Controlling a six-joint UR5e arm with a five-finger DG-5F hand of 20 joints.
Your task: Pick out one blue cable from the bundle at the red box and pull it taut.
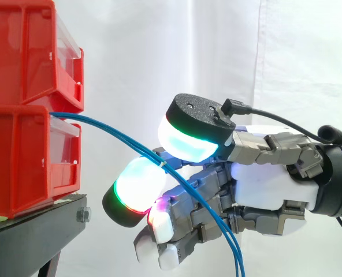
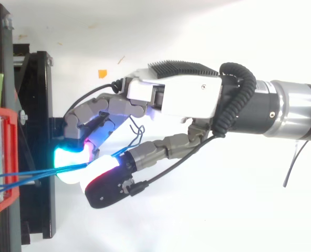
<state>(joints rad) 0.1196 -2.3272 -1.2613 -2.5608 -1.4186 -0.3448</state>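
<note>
Robot hand [image 1: 263, 184] of grey metal and white shells reaches toward the 2 stacked red plastic bins [image 1: 21, 156] from their right side, at about the height of the lower bin.

Nearest to the side camera is the thumb. Its thick black-capped pad [image 1: 188, 141] glows cyan and white with a green edge, and it sits well apart from the bins, roughly level with the seam between the 2 of them.

Just behind it run the thin blue cables [image 1: 110, 128]. They leave the bins at that seam, arc away to the right and downward, and pass under the thumb pad. The side view shows 2 strands there, and the top view shows 3 strands [image 2: 34, 173] close to the bins. They come together just before the pads. Between the bins and the hand they keep a soft curve.

Behind and below the cables, a finger pad [image 1: 137, 184] glowing white, green and red meets them from the other side, so the hand grasps the blue cables between thumb and finger. How many strands are really pinched, I cannot tell. Past the pinch the cables cross the palm and hang down, farther from the bins.

Other fingers are curled further back, one tip [image 1: 158, 218] glowing magenta.

Under the bins is a black metal stand [image 1: 38, 231]. Behind the bins hangs a white curtain [image 1: 130, 57].
</note>
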